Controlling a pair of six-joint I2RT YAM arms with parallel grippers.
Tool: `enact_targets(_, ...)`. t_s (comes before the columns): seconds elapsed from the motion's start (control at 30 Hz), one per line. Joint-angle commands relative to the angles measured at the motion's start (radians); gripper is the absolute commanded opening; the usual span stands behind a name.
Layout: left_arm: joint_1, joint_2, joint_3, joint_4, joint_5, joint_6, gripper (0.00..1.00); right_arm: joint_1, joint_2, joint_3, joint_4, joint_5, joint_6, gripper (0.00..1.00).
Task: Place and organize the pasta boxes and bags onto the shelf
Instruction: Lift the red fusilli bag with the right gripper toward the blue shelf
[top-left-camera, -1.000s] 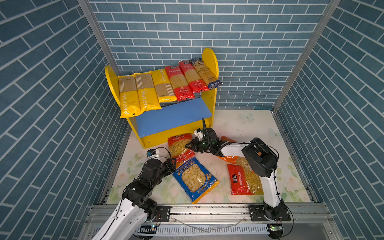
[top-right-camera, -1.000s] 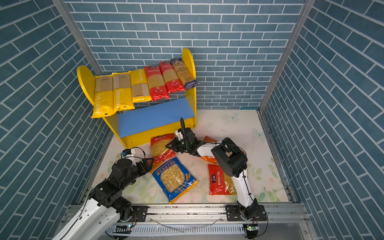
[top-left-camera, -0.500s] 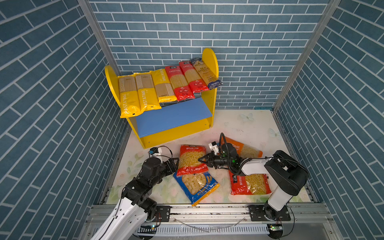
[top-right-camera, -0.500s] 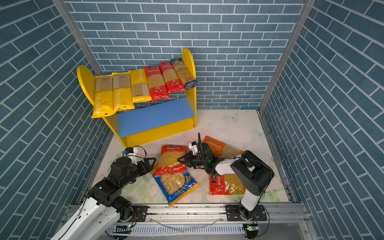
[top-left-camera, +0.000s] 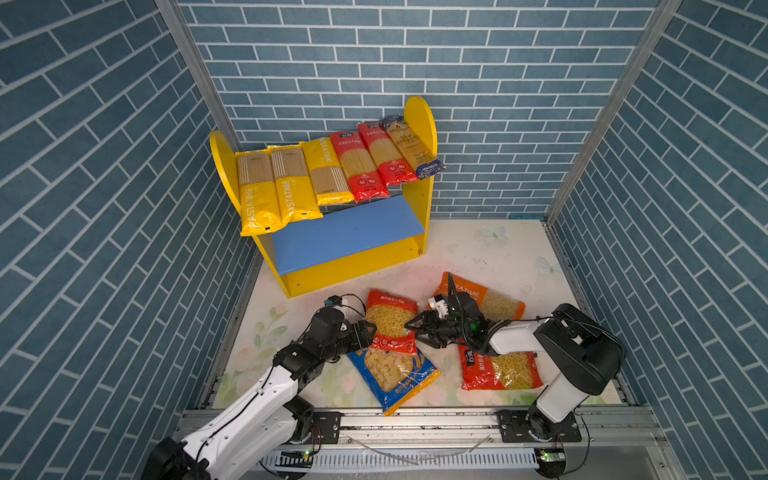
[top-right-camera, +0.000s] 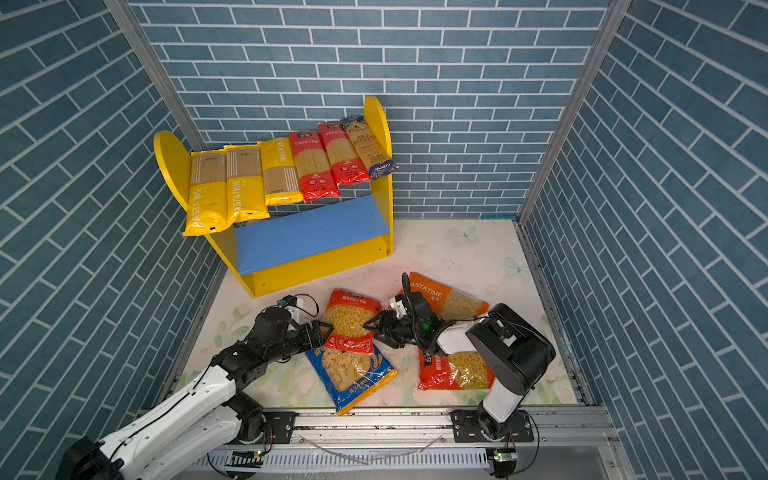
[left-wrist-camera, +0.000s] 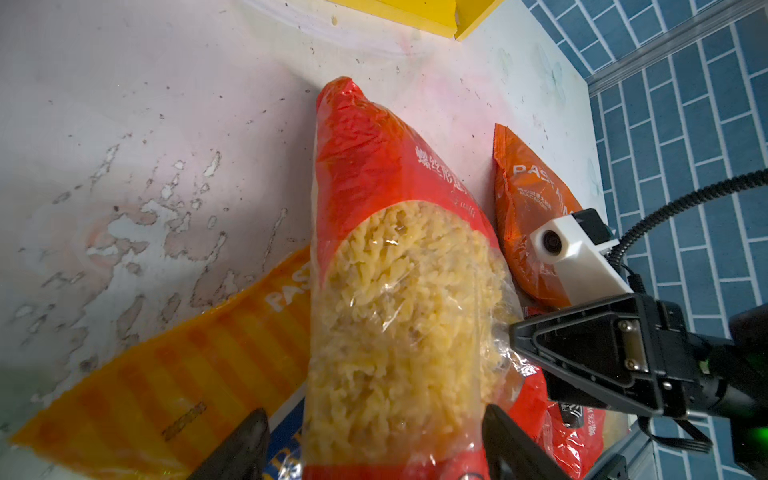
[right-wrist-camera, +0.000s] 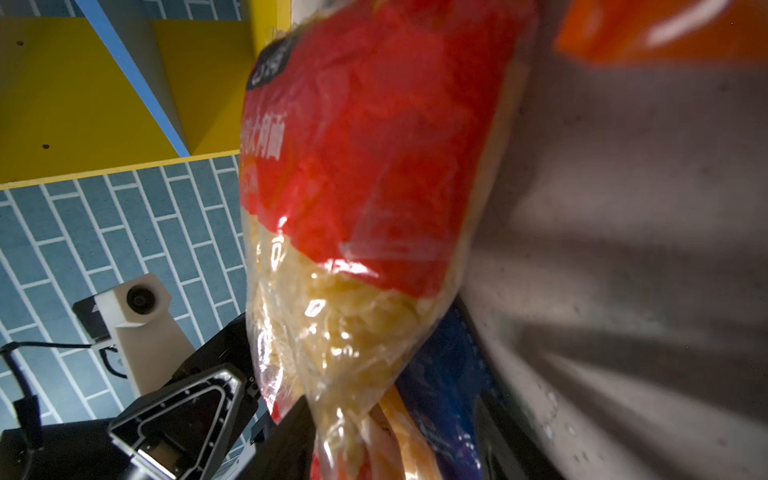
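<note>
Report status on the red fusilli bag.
Left hand open, straddling end of red fusilli bag. Right hand open beside it. Bag overlaps blue bag; blue lower board bare.

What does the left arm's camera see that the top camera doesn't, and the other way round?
Only the left wrist view shows flaking patches on the table. Only a top view shows six long pasta packs lying on the shelf. Both show the red bag of twisty pasta, the orange bag and the right gripper.
</note>
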Motion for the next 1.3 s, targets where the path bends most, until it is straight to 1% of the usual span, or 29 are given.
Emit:
enact_targets(0.0,0.07,0.04,0.053,-0.031,0.06,0.113,0.82,-0.004,0.011,0.084,-0.069,0.033,-0.062,0.62)
enact_targets(0.03,0.106,0.058,0.087,-0.074,0.084,0.157,0.82,-0.002,0.022,0.095,-0.074,0.036,-0.06,0.62)
enact_targets(0.1,0.134,0.108,0.135,-0.11,0.111,0.201,0.83,0.007,0.033,0.113,-0.078,0.049,-0.06,0.62)
enact_targets(0.17,0.135,0.176,0.132,-0.046,0.156,0.191,0.82,0.018,0.041,0.145,-0.111,0.063,-0.079,0.62)
enact_targets(0.23,0.131,0.252,0.11,0.041,0.201,0.154,0.79,0.039,0.05,0.187,-0.17,0.082,-0.106,0.61)
enact_targets(0.3,0.125,0.297,0.089,0.125,0.224,0.13,0.75,0.055,0.057,0.226,-0.238,0.104,-0.136,0.58)
enact_targets(0.4,0.121,0.313,0.089,0.175,0.234,0.115,0.68,0.072,0.052,0.265,-0.353,0.173,-0.195,0.51)
enact_targets(0.5,0.121,0.304,0.094,0.187,0.234,0.109,0.53,0.074,0.05,0.272,-0.373,0.2,-0.228,0.39)
enact_targets(0.57,0.121,0.283,0.09,0.191,0.235,0.096,0.44,0.075,0.059,0.276,-0.35,0.186,-0.235,0.29)
enact_targets(0.63,0.121,0.241,0.076,0.195,0.228,0.083,0.38,0.081,0.058,0.271,-0.303,0.175,-0.236,0.22)
enact_targets(0.7,0.121,0.187,0.064,0.184,0.209,0.079,0.36,0.09,0.042,0.266,-0.268,0.187,-0.247,0.16)
enact_targets(0.77,0.121,0.134,0.055,0.157,0.188,0.085,0.32,0.099,0.022,0.268,-0.232,0.203,-0.264,0.12)
enact_targets(0.93,0.121,0.015,0.025,0.125,0.162,0.077,0.28,0.114,-0.001,0.312,-0.179,0.211,-0.342,0.06)
enact_targets(1.0,0.121,-0.038,0.004,0.131,0.156,0.065,0.25,0.117,-0.004,0.302,-0.077,0.203,-0.359,0.05)
enact_targets(1.07,0.121,-0.089,-0.016,0.125,0.148,0.05,0.21,0.116,-0.007,0.295,0.017,0.192,-0.375,0.0)
enact_targets(1.27,0.121,-0.218,-0.018,0.064,0.123,0.038,0.11,0.115,-0.032,0.325,0.157,0.146,-0.446,0.0)
